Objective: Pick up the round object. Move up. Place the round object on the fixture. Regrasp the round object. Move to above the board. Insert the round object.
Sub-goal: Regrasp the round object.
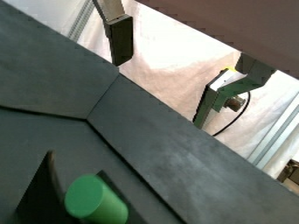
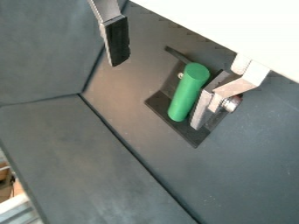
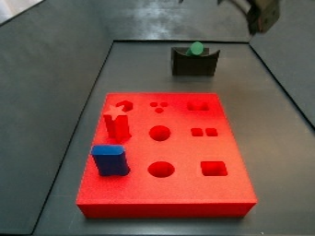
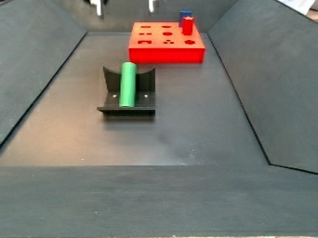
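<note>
The green peg (image 4: 125, 84) lies lengthwise in the notch of the fixture (image 4: 128, 102), in the upper left of the middle ground in a side view, with nothing holding it. In a side view from the opposite end, only the peg's round end (image 3: 196, 48) shows, poking above the dark fixture (image 3: 193, 63) near the top centre of the frame.

The red board (image 3: 164, 155) fills the lower half of that side view, showing its round, square and arch-shaped holes, with a blue block (image 3: 110, 159) standing at its left edge and a red piece (image 3: 118, 123) upright behind it. In a side view the board (image 4: 166, 43) is far off at the top, well apart from the fixture, and the blue block (image 4: 187, 19) is only a small shape.

The gripper (image 2: 170, 61) is open wide and holds nothing; it hovers above the fixture, apart from the peg. One of its fingers (image 2: 114, 35) has a dark pad facing the peg (image 2: 187, 92), and the other (image 2: 222, 94) sits just beside the peg's far side. In a wrist view the peg (image 1: 93, 199) shows only at the lower edge, and both fingers are plain. Both side views catch only scraps of the gripper at the top edge, so its opening cannot be judged there. All rests on the dark worktop (image 4: 162, 149).
</note>
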### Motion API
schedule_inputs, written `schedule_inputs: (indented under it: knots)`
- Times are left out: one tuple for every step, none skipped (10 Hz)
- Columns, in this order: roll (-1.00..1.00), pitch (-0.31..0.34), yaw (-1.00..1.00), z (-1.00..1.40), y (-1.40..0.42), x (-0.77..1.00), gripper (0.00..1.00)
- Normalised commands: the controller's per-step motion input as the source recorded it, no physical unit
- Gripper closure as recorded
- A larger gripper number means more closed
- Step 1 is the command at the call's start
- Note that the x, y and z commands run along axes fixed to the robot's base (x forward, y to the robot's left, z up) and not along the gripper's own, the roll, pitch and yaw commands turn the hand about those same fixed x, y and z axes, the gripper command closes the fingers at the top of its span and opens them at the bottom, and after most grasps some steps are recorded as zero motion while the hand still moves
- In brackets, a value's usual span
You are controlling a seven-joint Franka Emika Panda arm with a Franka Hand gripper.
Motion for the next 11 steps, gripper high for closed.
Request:
schedule_inputs:
  knots:
    - [0.14,0.061,0.17,-1.0,0.06,0.05,0.0]
    - [0.11,0.015,0.17,-1.0,0.06,0.07,0.0]
    - [0.09,-0.04,0.15,-1.0,0.05,0.08,0.0]
    - [0.08,-0.074,0.14,-1.0,0.05,0.09,0.0]
    - [0.08,-0.102,0.1,-1.0,0.04,0.1,0.0]
    - [0.08,-0.116,0.07,-1.0,0.04,0.11,0.0]
    - [0.07,-0.119,0.03,-0.94,0.03,0.11,0.0]
    - [0.07,-0.115,0.02,-0.83,0.03,0.1,0.0]
    - [0.07,-0.086,-0.03,-0.57,0.01,0.09,0.0]
    - [0.07,-0.073,-0.04,-0.42,0.01,0.08,0.0]
    - [0.08,-0.058,-0.05,-0.27,0.01,0.07,0.0]
